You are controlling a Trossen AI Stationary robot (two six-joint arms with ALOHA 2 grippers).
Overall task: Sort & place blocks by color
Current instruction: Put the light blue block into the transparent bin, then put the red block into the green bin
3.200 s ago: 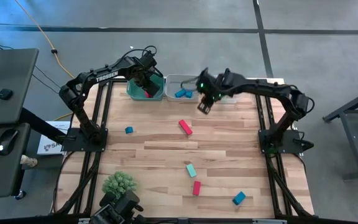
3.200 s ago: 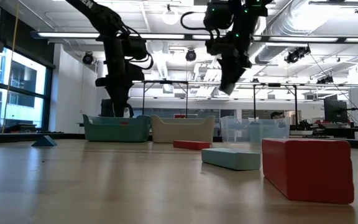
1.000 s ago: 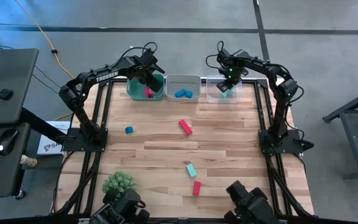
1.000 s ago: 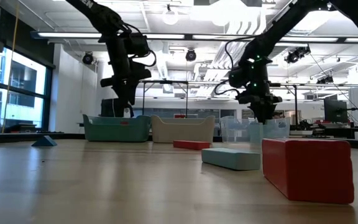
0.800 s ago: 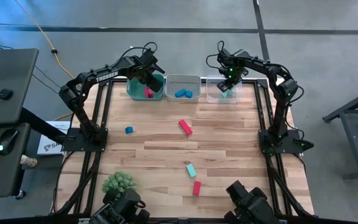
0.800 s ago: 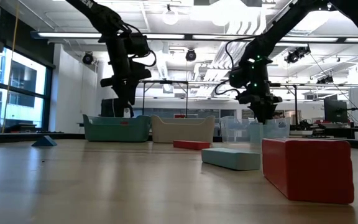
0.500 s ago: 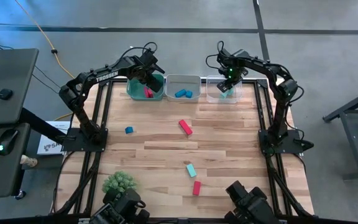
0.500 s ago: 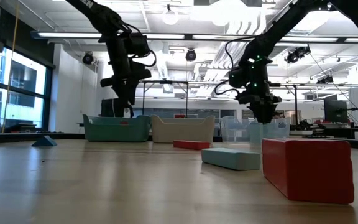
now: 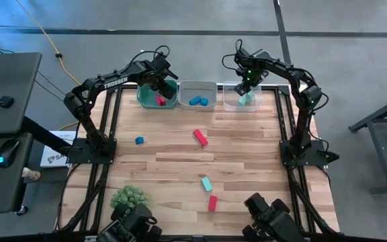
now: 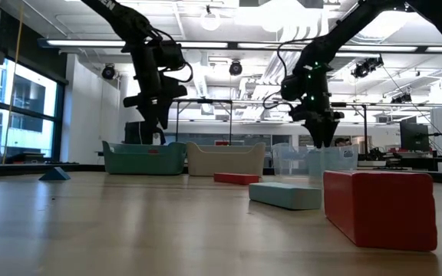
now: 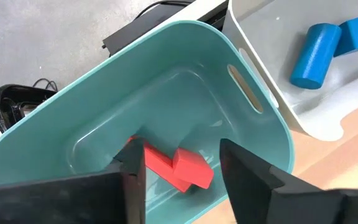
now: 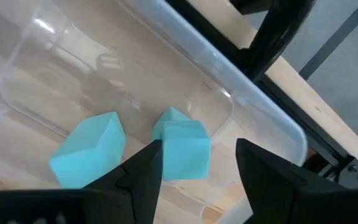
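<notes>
Three bins stand in a row at the table's far edge: a teal bin (image 9: pixel 157 94), a white bin (image 9: pixel 197 93) and a clear bin (image 9: pixel 242 98). My left gripper (image 11: pixel 180 152) hangs open over the teal bin, above red blocks (image 11: pixel 174 167) that lie on the bin's floor. My right gripper (image 12: pixel 194 155) hangs open over the clear bin, above two light teal cubes (image 12: pixel 180 149) on that bin's bottom. Blue blocks (image 9: pixel 197 101) lie in the white bin. Loose on the table lie a blue block (image 9: pixel 139 140), a red bar (image 9: pixel 200 137), a teal block (image 9: pixel 207 183) and a red block (image 9: pixel 212 202).
A green spiky plant ball (image 9: pixel 128 198) sits near the table's near left corner. Dark ends of other arms reach in at the near edge. The table's wooden middle between the loose blocks is free room. In the low view the red block (image 10: pixel 380 207) stands close to the camera.
My right gripper has moved across to the clear bin and come down; the teal cubes lie in the bin below it. My left arm has kept still over the teal bin.
</notes>
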